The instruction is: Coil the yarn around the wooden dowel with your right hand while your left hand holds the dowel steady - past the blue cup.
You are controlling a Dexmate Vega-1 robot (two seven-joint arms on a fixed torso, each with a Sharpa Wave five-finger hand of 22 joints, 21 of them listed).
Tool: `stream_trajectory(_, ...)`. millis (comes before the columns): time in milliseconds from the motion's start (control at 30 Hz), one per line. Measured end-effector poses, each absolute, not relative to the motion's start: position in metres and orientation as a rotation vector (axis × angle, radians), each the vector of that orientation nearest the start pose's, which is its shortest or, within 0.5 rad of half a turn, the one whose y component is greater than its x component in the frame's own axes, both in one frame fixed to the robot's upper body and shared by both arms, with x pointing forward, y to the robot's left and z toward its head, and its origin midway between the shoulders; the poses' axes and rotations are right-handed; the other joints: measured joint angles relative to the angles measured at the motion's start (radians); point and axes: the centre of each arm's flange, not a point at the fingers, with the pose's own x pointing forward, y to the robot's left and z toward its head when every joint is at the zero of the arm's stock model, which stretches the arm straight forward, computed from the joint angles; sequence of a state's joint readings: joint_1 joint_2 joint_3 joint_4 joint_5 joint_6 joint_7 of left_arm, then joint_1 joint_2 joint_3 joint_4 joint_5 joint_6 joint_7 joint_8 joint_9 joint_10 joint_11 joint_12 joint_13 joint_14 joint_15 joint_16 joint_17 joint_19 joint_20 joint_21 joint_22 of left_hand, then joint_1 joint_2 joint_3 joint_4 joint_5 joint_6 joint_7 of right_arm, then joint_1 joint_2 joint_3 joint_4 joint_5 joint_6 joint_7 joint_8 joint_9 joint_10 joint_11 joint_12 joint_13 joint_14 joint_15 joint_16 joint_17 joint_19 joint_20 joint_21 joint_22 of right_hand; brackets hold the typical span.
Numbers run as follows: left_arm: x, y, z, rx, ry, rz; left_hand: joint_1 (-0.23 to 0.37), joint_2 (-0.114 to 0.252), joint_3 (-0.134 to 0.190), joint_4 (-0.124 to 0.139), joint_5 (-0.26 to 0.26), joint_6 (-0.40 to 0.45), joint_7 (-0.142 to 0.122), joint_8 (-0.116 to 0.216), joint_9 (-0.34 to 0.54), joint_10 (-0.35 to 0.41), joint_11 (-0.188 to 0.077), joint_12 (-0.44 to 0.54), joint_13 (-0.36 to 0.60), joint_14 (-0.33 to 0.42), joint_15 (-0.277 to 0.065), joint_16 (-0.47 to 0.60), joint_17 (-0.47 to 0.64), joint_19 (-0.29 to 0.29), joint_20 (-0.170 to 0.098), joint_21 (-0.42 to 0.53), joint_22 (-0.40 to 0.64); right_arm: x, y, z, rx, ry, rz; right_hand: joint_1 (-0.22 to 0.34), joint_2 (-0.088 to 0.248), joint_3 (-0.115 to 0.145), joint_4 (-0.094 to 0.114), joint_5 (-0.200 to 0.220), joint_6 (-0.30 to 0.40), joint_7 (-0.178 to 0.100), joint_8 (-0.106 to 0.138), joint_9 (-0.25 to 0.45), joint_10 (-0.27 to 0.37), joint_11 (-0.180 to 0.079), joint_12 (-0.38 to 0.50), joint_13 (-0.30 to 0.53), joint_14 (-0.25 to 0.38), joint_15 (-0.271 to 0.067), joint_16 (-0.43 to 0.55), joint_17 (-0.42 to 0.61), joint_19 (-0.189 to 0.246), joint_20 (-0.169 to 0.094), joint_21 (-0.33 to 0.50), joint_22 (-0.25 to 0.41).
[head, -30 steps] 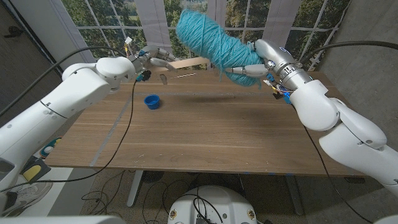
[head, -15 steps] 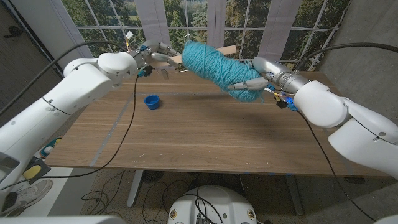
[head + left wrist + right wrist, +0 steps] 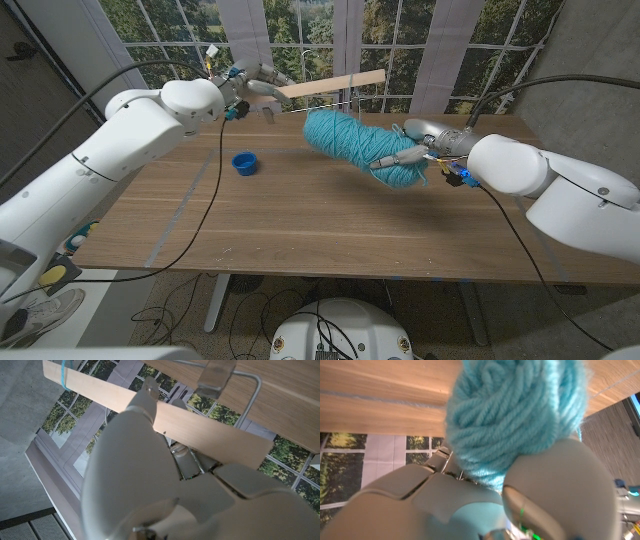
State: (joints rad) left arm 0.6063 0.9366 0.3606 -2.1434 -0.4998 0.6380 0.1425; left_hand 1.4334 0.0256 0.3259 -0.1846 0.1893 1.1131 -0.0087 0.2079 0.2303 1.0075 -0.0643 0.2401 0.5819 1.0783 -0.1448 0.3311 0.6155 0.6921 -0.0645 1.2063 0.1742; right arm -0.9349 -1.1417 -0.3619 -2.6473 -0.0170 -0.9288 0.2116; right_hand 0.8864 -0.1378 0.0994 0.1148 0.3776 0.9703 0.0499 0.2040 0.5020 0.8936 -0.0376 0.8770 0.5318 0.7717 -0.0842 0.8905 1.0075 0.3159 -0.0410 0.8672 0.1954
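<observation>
The wooden bench (image 3: 300, 220) spans the scene, with tall windows and trees beyond its far edge. Two white arms come in from the near corners, the left arm reaching to the far left of the bench and the right arm reaching in from the right side.

The skein of teal yarn (image 3: 355, 145) is the biggest loose thing: a fat, elongated bundle held above the bench right of centre, tilted so that its far end points left. The right hand (image 3: 405, 158) grips it at its near right end, fingers curled around the strands; in the right wrist view the yarn (image 3: 515, 415) bulges out from between that hand's thumb and fingers.

The wooden dowel (image 3: 332, 84), a flat pale strip, is held in the air at the far side, beyond the skein, running left to right and rising slightly to the right. The left hand (image 3: 255, 88) grips its left end with fingers closed around it. The left wrist view shows the hand (image 3: 145, 470) wrapped on the dowel (image 3: 200, 425), with a thin teal strand (image 3: 63, 372) crossing the strip near its free end.

A small blue cup (image 3: 244, 162) stands upright on the bench, left of centre, nearer than the dowel and well left of the skein.
</observation>
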Motion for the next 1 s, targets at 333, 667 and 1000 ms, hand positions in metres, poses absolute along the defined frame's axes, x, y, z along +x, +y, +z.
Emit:
stream_trajectory(333,0.499,0.25,0.185,0.642,-0.556,-0.08,0.0,0.0,0.0,0.0,-0.001,0.0,0.0,0.003,0.0,0.004,-0.004,-0.004,0.0,0.0,0.0,-0.003,0.0,0.0,0.0,0.0,0.001,0.446,-0.191,0.047,-1.261,-0.17,0.253,0.005,-0.005,0.0,0.0,0.0,0.005,0.005,-0.001,-0.004,0.005,0.005,-0.007,0.0,0.009,-0.001,-0.005,0.006,-0.011,0.0,0.0,0.0)
stream_trajectory(667,0.491,0.255,0.183,0.631,-0.568,-0.084,0.0,0.0,0.002,-0.002,-0.002,0.0,0.0,0.004,0.0,0.004,-0.004,-0.004,0.0,0.0,0.0,-0.004,0.0,0.0,0.0,0.0,0.001,0.483,-0.2,0.041,-1.235,0.007,0.29,0.005,-0.005,-0.008,0.0,0.004,0.013,0.013,-0.005,-0.004,0.013,0.012,-0.009,0.008,0.018,-0.003,0.001,0.025,-0.011,0.0,0.0,0.0)
stream_trajectory(1000,0.485,0.256,0.18,0.625,-0.577,-0.112,0.0,0.0,0.004,-0.004,-0.003,0.006,0.006,0.004,0.0,0.004,-0.004,-0.004,0.0,0.0,0.0,-0.006,0.0,0.0,0.0,0.005,0.001,0.521,-0.22,0.035,-1.156,0.113,0.288,0.005,-0.005,-0.02,-0.012,0.004,0.03,0.009,-0.001,0.004,0.024,0.023,0.007,0.008,0.018,-0.003,0.033,0.045,-0.011,0.0,0.005,0.0)
